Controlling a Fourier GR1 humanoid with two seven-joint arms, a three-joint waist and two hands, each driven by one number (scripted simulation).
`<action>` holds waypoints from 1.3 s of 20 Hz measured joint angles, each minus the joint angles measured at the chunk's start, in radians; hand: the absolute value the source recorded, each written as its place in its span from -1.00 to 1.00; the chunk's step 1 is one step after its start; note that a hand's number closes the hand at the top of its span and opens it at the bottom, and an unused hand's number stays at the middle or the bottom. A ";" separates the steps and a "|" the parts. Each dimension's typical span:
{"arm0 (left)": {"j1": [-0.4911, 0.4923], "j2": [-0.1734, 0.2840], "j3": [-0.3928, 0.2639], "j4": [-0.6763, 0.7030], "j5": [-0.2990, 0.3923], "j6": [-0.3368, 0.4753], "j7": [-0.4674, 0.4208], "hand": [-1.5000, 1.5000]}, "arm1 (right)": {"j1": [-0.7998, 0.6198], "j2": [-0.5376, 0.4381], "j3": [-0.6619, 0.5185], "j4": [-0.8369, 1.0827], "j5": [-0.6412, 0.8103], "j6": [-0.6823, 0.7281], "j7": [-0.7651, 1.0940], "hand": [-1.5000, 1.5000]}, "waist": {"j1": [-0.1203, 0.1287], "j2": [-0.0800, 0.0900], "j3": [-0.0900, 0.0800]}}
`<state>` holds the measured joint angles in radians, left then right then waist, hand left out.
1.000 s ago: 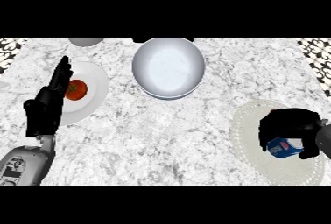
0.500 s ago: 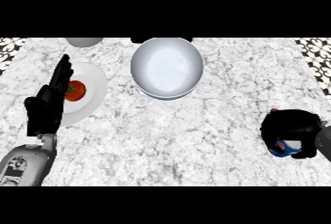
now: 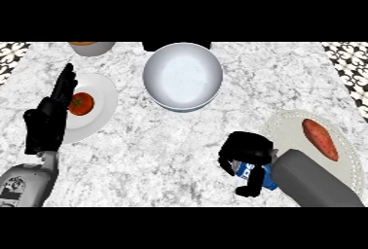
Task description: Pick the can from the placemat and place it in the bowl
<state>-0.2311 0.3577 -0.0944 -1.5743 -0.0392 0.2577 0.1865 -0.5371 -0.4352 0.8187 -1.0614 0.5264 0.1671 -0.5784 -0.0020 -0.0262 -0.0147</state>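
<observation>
Right hand (image 3: 248, 151) curled round the blue can (image 3: 257, 175), clear of the placemat (image 3: 345, 146) beside it. The bowl (image 3: 182, 76) sits beyond the hand. Left hand (image 3: 49, 121) rests open.

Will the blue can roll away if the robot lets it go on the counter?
Probably, if it lands on its side: the can looks round, and the counter looks smooth and flat. Set upright, it would likely stay. For now the right hand curls round it, beside the placemat.
</observation>
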 measured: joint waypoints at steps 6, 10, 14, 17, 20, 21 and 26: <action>0.004 -0.001 0.001 0.002 -0.001 0.002 0.005 0.00 | 0.039 0.303 -0.039 -0.060 -0.050 -0.125 0.341 1.00 | -0.007 -0.007 0.008; 0.006 0.001 0.005 0.003 0.003 -0.001 0.006 0.00 | 0.043 0.385 -0.049 -0.154 -0.075 -0.274 0.553 1.00 | -0.001 -0.011 0.010; 0.004 -0.005 -0.001 0.012 0.000 -0.001 0.004 0.00 | 0.011 0.416 -0.026 -0.237 -0.047 -0.436 0.788 1.00 | 0.004 -0.009 0.010; 0.003 -0.011 -0.009 0.011 0.000 -0.005 0.005 0.00 | -0.044 0.426 -0.005 -0.289 -0.005 -0.540 0.987 1.00 | 0.012 -0.007 0.010; -0.018 -0.013 -0.012 0.013 -0.003 -0.008 0.008 0.00 | -0.124 0.431 0.020 -0.317 0.035 -0.636 1.186 1.00 | 0.025 0.000 0.010; -0.024 -0.011 -0.009 0.010 -0.001 -0.011 0.008 0.00 | -0.158 0.432 0.022 -0.322 0.045 -0.664 1.252 1.00 | 0.030 0.003 0.010; -0.037 -0.027 -0.017 0.021 -0.010 -0.009 -0.005 0.00 | -0.344 0.432 0.035 -0.279 0.091 -0.777 1.498 1.00 | 0.047 0.017 0.012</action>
<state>-0.2678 0.3308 -0.1114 -1.5534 -0.0495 0.2482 0.1811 -0.8814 -0.0033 0.8535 -1.3402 0.6173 -0.6097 0.9198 0.0449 -0.0095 -0.0032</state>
